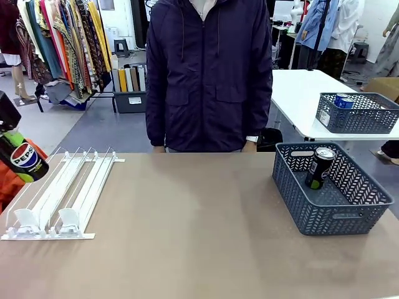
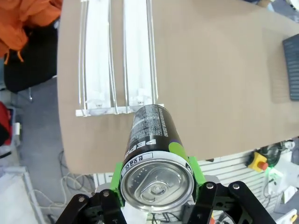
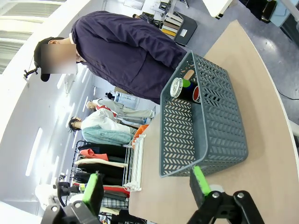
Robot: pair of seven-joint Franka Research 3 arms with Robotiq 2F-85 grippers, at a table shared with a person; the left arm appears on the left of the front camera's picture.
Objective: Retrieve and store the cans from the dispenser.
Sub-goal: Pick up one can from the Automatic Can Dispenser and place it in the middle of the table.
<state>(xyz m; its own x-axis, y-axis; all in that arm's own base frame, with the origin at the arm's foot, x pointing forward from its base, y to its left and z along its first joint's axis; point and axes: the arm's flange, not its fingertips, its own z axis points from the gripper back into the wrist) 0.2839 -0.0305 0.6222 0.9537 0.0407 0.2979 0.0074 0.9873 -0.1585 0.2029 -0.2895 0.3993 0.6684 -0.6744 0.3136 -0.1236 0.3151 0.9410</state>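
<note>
Front view shows you the dispenser (image 1: 59,196) with both lanes bare, one can (image 1: 320,167) standing in the grey basket (image 1: 340,215), and a second Pepsi can (image 2: 156,161) clamped in your left gripper (image 2: 156,186) off the table's left edge, so judging by that only this last can needs storing. Your right gripper (image 3: 147,186) hangs wide and empty. You work on a plain tan table (image 1: 187,218), a person in a dark jacket (image 1: 209,75) beyond, clothes racks (image 1: 62,43) behind.

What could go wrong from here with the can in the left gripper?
1. The left gripper holds the Pepsi can near its top only, off the table's left edge; it may swing or slip on the way across.
2. The basket already has a can standing near its far side; a drop there could hit it.
</note>
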